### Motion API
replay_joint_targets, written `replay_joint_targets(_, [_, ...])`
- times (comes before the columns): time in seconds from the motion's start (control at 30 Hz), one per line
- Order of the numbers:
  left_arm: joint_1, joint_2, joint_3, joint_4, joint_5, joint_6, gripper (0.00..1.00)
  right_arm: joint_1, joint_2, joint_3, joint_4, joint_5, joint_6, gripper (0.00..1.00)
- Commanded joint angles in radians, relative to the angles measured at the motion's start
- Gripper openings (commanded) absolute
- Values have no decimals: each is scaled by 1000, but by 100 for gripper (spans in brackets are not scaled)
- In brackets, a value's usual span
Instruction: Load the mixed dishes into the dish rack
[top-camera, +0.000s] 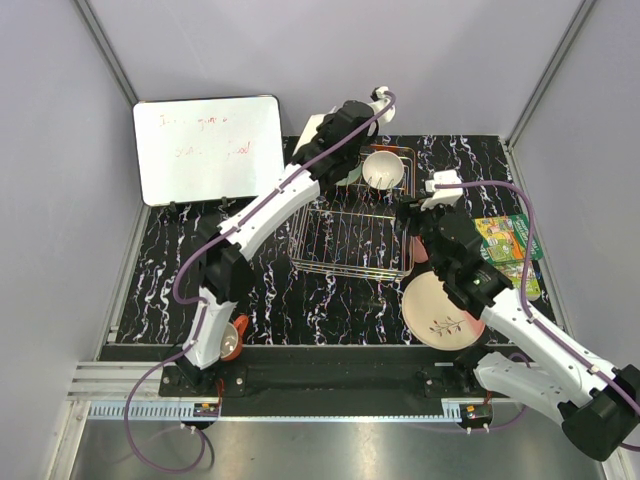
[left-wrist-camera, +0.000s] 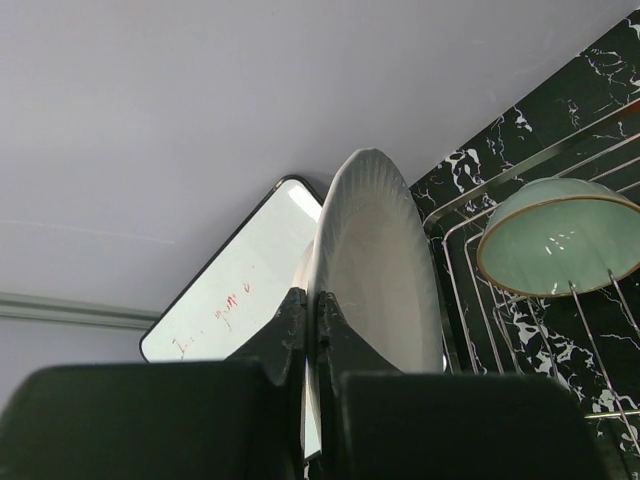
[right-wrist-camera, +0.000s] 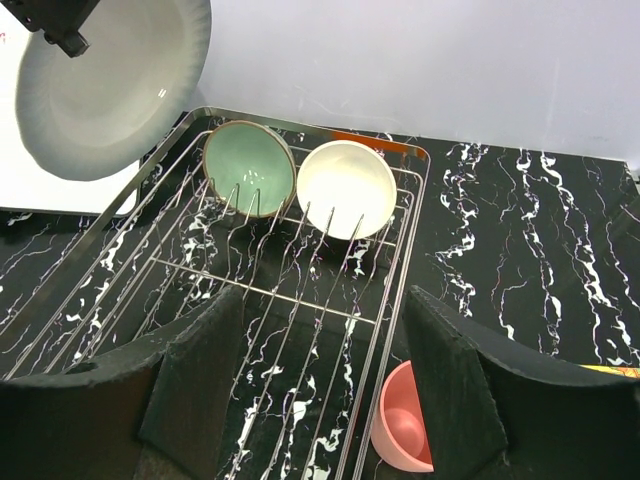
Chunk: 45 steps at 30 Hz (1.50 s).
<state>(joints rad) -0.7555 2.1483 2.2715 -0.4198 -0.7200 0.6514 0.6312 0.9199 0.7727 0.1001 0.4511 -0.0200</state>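
Observation:
My left gripper (left-wrist-camera: 310, 300) is shut on the rim of the white plate (left-wrist-camera: 375, 270) and holds it on edge above the far left corner of the dish rack (top-camera: 350, 240). The plate also shows in the right wrist view (right-wrist-camera: 110, 90). The mint green bowl (right-wrist-camera: 250, 165) and the cream bowl (right-wrist-camera: 348, 188) stand on edge at the rack's far end. My right gripper (right-wrist-camera: 320, 370) is open and empty above the rack's right side. The small pink cup (right-wrist-camera: 405, 425) lies on the table just outside the rack's right rail. The pink-and-cream plate (top-camera: 440, 310) lies near the right arm. The orange mug (top-camera: 232, 338) sits by the left arm's base.
A whiteboard (top-camera: 205, 148) lies at the back left, next to the rack. A green book (top-camera: 510, 250) lies at the right edge of the black marbled mat (top-camera: 200, 290). Grey walls close in the sides and back.

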Motion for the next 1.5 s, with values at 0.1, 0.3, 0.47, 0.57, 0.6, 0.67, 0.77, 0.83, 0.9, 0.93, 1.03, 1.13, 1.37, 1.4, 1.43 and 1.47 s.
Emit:
replay_joint_targets(0.1, [-10,-62,49,145,-78,50,0,16,-21,-1,26,0,14,73])
replay_joint_targets(0.3, [-21,-50,53,145,-79,44,0,16,-19,-3,29,-2,14,73])
replay_joint_targets(0.47, [-21,-48,26,139,-78,19,0,18,-23,-1,27,3,14,73])
replay_joint_targets(0.57, [-21,-38,25,119,-72,1,0,18,-23,-1,27,3,14,73])
replay_joint_targets(0.6, [-22,-34,23,115,-71,-2,0,19,-24,-1,29,1,14,73])
replay_joint_targets(0.67, [-21,-25,20,113,-70,-6,0,18,-24,-1,27,3,14,73])
replay_joint_targets(0.77, [-19,-22,6,113,-64,-10,0,18,-26,-3,29,4,14,73])
replay_joint_targets(0.83, [-18,-15,-1,113,-64,-10,0,18,-23,-3,27,4,14,73])
replay_joint_targets(0.9, [-15,-8,-1,113,-61,-16,0,18,-23,-3,29,6,14,72])
replay_joint_targets(0.93, [-15,-5,-1,113,-61,-16,0,18,-23,-3,29,6,14,72])
replay_joint_targets(1.03, [-11,5,-6,113,-58,-25,0,18,-23,-4,29,6,14,72])
replay_joint_targets(1.13, [-8,16,-12,108,-55,-36,0,18,-18,-4,30,4,14,72])
replay_joint_targets(1.37, [13,38,-10,85,-45,-71,0,19,-13,-6,29,0,14,71])
replay_joint_targets(1.4, [16,42,-12,84,-44,-73,0,19,-13,-4,30,-2,14,70])
replay_joint_targets(1.43, [19,44,-10,84,-44,-78,0,21,-13,-6,29,-2,14,71])
replay_joint_targets(1.47, [22,47,-9,81,-44,-79,0,19,-12,-6,29,-3,14,71])
